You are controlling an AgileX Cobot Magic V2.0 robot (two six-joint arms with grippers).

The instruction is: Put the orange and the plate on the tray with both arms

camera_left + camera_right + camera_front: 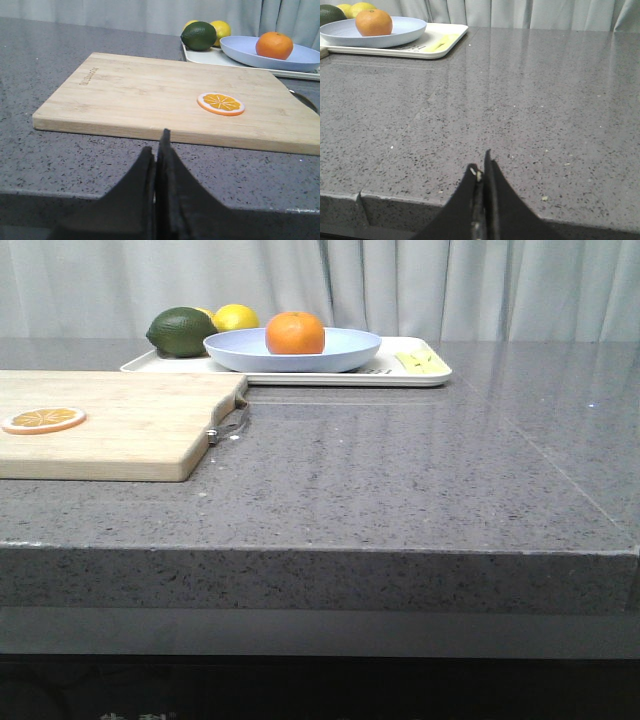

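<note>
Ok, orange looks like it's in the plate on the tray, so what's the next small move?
Probably none beyond holding both arms back: the orange sits in the plate, which rests on the tray. Left gripper and right gripper are shut, empty, at the near edge.

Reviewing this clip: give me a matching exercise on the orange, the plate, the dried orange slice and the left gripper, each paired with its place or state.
Things:
1. orange
2. plate
3. dried orange slice
4. left gripper

Place or state:
A. on the wooden cutting board
B. shut, empty, near the table edge
C. in the plate
D. on the tray

Pairs: 1-C, 2-D, 3-A, 4-B
</note>
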